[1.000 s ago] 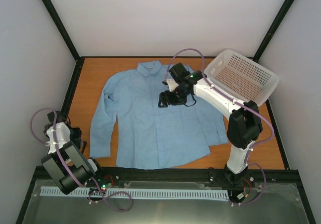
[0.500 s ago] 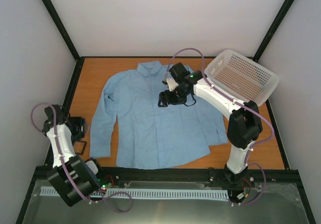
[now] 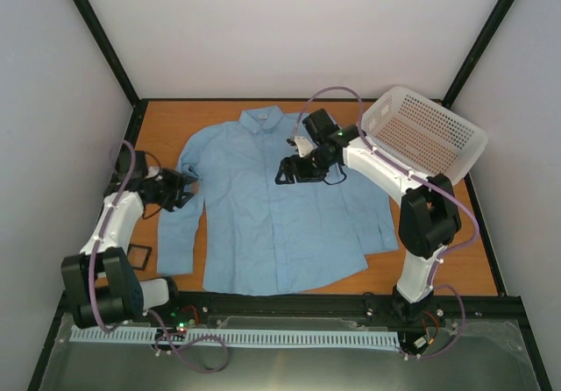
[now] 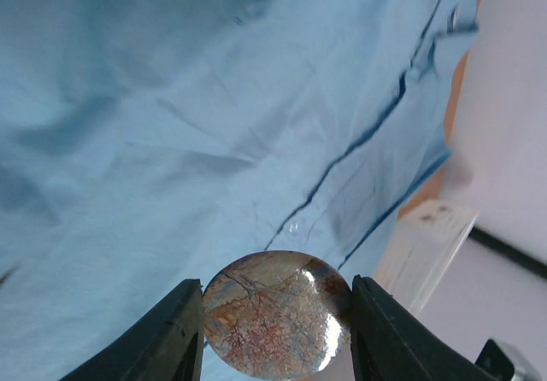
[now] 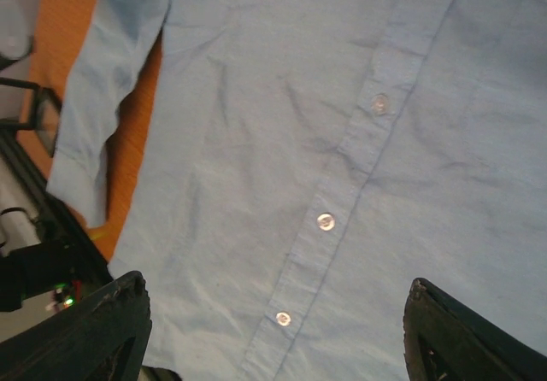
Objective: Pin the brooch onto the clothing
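One light blue long-sleeved button-up shirt (image 3: 272, 216) lies spread flat on the orange wooden table (image 3: 456, 264). One small round brooch (image 4: 273, 308), its brown-veined marbled face showing, is pinched between the fingers of the left gripper (image 3: 173, 189), above the shirt's sleeve edge. The right gripper (image 3: 285, 172) hangs wide open and empty over the button strip, where three buttons (image 5: 325, 221) show. One white perforated plastic basket (image 3: 421, 132) leans at the far right corner. One small black square tray (image 3: 138, 253) sits near the left arm.

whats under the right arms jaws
The light blue shirt, its placket with three buttons showing between the open jaws. The orange table shows only beside the sleeve; anything beneath the fabric is covered.
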Tool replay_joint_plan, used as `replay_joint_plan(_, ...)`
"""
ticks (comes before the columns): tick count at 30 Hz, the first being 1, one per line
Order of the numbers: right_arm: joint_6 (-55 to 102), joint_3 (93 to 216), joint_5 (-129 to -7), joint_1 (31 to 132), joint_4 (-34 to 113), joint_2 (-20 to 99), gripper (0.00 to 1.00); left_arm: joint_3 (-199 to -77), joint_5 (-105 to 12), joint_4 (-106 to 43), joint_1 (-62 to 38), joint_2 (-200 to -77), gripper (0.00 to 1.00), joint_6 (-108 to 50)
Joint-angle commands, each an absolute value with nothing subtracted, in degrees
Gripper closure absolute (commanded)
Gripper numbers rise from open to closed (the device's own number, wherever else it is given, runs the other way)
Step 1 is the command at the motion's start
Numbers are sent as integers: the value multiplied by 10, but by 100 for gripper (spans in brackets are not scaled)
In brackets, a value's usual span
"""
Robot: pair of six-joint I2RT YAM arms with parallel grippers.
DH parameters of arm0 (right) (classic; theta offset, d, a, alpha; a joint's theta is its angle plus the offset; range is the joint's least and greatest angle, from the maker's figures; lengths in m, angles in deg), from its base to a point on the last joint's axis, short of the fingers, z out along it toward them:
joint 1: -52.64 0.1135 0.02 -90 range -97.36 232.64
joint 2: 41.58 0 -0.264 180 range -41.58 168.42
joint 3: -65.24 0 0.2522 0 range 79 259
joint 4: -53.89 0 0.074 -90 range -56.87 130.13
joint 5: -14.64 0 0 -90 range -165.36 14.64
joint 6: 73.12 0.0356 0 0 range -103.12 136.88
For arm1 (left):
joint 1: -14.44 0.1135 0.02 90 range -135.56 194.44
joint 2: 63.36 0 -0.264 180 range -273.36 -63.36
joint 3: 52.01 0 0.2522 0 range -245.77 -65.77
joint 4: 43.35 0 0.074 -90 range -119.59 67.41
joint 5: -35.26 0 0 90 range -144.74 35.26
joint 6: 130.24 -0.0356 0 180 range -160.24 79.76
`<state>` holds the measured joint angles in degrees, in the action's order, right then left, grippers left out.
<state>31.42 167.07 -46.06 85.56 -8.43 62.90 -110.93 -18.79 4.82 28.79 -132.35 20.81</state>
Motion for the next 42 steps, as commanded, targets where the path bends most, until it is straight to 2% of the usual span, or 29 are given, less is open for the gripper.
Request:
replay_joint_plan(1,322,1656,-374,852,-52,643,21,-1152,-141,-18,227,-1377,82,220)
replay_joint_plan(13,441,1636,-271,856,57,699,25,-1215,-120,-72,84,-1526,82,282)
replay_joint_plan(19,459,1670,-286,872,65,734,29,-1240,-108,-72,45,-1569,82,294)
replay_joint_plan(25,467,1686,-310,889,69,751,40,-1240,-90,-93,25,-1580,82,315)
replay_joint_plan(34,457,1699,-327,901,68,764,49,-1238,-82,-98,8,-1582,82,324)
replay_joint_plan(42,442,1721,-345,909,49,777,63,-1237,-78,-100,-6,-1582,82,325)
